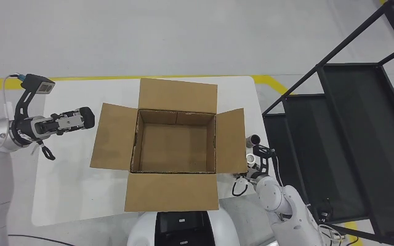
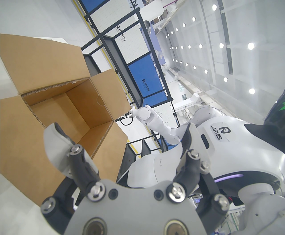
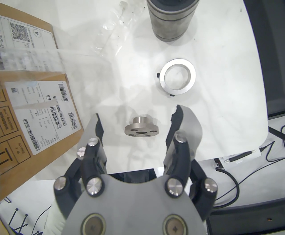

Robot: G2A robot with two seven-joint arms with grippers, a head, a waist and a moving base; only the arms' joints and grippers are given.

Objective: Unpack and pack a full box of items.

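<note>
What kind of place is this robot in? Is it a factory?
Probably a factory hall or a robot test workshop. Rows of round lights hang high overhead, dark metal racks stand beside the table, a yellow line marks the grey floor, and a machined metal ring lies on the table.

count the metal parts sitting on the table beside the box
3, all on the table beside the box: a flanged piece nearest the open right gripper, a ring collar beyond it, a grooved cylinder standing farther on. Others may be hidden.
</note>
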